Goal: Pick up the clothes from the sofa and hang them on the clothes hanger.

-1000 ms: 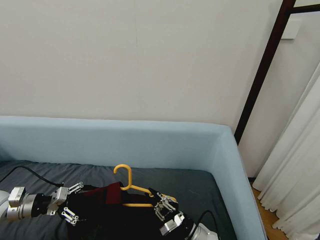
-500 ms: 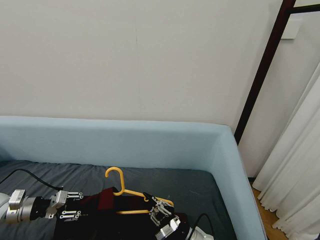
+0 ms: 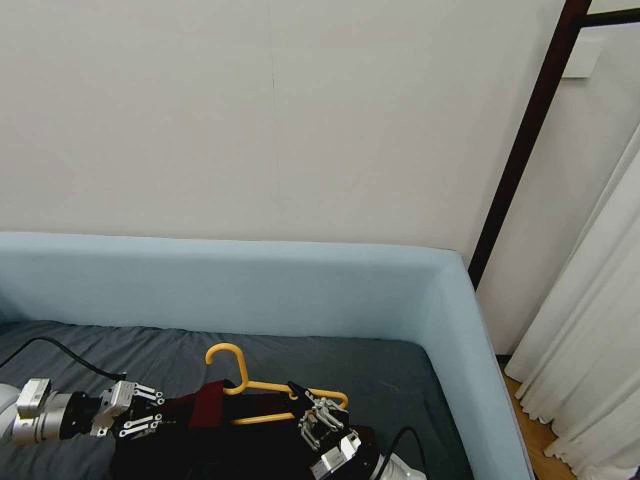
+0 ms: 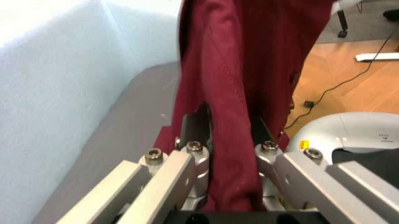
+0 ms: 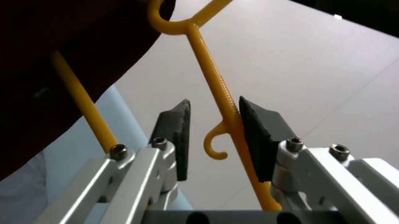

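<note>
A yellow hanger [image 3: 243,377] carrying a dark red garment [image 3: 207,407] hangs low over the sofa's grey seat [image 3: 390,375]. My left gripper [image 3: 140,411] sits at the garment's left side. In the left wrist view it [image 4: 229,136] is shut on a fold of the dark red garment [image 4: 218,84]. My right gripper [image 3: 321,424] is at the hanger's right end. In the right wrist view it [image 5: 215,135] stands open, with the yellow hanger [image 5: 215,95] arm running between the jaws and lying against one pad [image 5: 254,135].
The light blue sofa backrest [image 3: 230,285] runs behind the grippers, and its right arm [image 3: 485,390] closes off the seat. Beyond that stand a dark pole [image 3: 520,150] and white curtains [image 3: 590,340]. A black cable [image 3: 50,345] runs to my left gripper.
The hanger and garment have sunk lower and shifted left. My left gripper dropped slightly with the cloth, and my right gripper moved a little left.
</note>
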Robot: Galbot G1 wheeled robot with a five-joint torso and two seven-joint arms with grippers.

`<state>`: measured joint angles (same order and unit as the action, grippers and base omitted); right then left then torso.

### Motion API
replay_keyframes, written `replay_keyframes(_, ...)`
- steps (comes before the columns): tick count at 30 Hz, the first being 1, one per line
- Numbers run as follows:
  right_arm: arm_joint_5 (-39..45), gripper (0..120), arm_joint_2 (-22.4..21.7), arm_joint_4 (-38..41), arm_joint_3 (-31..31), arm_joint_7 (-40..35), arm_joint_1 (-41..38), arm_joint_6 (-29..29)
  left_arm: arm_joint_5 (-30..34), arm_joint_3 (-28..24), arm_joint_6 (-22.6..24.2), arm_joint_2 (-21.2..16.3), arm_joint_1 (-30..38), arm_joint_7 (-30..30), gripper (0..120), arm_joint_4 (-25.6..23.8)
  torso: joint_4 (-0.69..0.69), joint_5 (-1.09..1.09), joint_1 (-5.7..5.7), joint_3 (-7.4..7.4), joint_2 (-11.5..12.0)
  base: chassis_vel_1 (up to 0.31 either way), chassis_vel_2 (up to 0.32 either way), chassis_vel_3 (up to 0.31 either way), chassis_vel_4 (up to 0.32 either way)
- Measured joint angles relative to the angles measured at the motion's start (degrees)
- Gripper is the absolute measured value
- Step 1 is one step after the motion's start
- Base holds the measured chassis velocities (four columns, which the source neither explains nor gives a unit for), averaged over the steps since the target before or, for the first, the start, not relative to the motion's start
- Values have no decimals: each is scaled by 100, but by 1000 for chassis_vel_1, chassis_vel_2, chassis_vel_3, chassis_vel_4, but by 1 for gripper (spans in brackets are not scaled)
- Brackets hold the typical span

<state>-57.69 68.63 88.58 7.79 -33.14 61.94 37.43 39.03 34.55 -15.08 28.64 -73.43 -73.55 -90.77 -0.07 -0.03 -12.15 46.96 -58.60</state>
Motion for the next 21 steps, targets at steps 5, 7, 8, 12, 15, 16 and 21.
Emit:
replay_keyframes(5, 527, 50, -99, -9, 157, 101, 18, 46, -4, 7, 0, 94, 40, 26, 6, 64, 0, -1, 0, 0, 0, 0, 0, 0, 0)
replay_keyframes(7, 786, 61, -159, 26, 184, 333, 62, 313, -3, 32, 0, 155, 79, 75, 4, 141, 0, -2, 0, 0, 0, 0, 0, 0, 0)
replay_keyframes(8, 786, 61, -159, 26, 184, 333, 62, 313, -3, 32, 0, 155, 79, 75, 4, 141, 0, -2, 0, 0, 0, 0, 0, 0, 0)
replay_keyframes(12, 1423, 79, -204, 88, 224, 868, 162, 832, 6, 67, -10, 217, 196, 179, 1, 366, 0, -2, 0, 0, 0, 0, 0, 0, 0)
replay_keyframes(15, 1921, 87, -221, 52, 278, 1348, 187, 962, 11, 67, -35, 221, 243, 198, 1, 484, 0, -2, 0, 0, 0, 0, 0, 0, 0)
replay_keyframes(16, 2261, 91, -238, -27, 319, 1717, 195, 981, 15, 67, -49, 222, 262, 214, 1, 539, 0, -2, 0, 0, 0, 0, 0, 0, 0)
replay_keyframes(21, 4589, 100, -489, -259, 861, 3179, 225, 357, 31, 69, -53, 185, 268, 225, 1, 547, 0, -3, 0, 0, 0, 0, 0, 0, 0)
